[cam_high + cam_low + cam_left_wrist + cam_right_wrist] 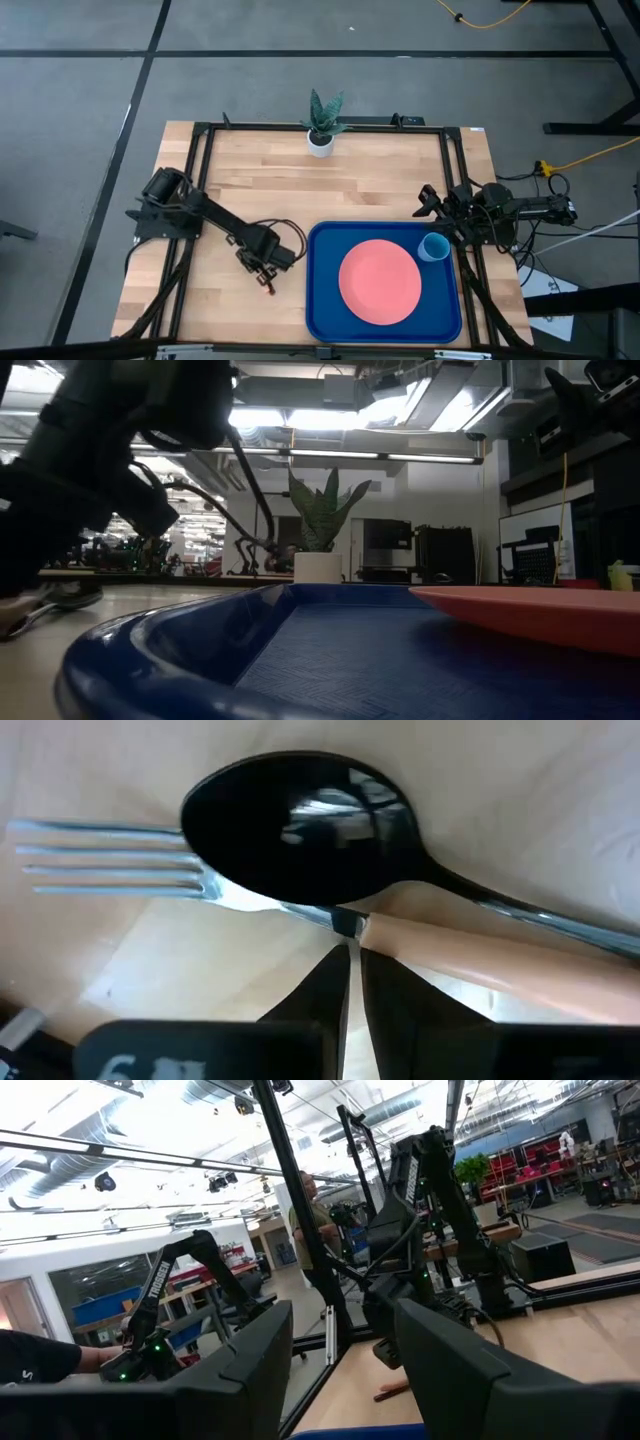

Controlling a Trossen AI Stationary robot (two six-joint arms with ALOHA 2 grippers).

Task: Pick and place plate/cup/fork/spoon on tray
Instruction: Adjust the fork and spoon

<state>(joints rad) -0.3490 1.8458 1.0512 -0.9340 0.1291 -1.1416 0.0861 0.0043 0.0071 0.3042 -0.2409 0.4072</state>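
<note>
The deep-blue tray [318, 290] lies at the table's near right, with the salmon-pink plate [380, 282] flat on it and the light-blue cup [434, 247] standing in its far right corner. My left gripper [265, 275] points down just left of the tray, shut at the fork [110, 860]. The dark spoon [300, 830] lies with its bowl over the base of the fork's tines, its handle running beside the tan handle [480, 955]. My right gripper [340, 1380] waits open at the table's right edge. My left gripper [350, 955] meets the fork at its neck [345, 923], where the metal joins the wooden handle, with its two fingertips close together. The fingers come from above and end at the near edge of the fork's neck. Whether they also touch the spoon, or whether the fork is off the table, I cannot tell.
A white pot with a green plant [321, 125] stands at the middle of the table's far edge. Bare wood spreads between the plant and the tray. The tray's raised rim [200, 650] fills the low view's foreground, with the plate [540, 610] behind it.
</note>
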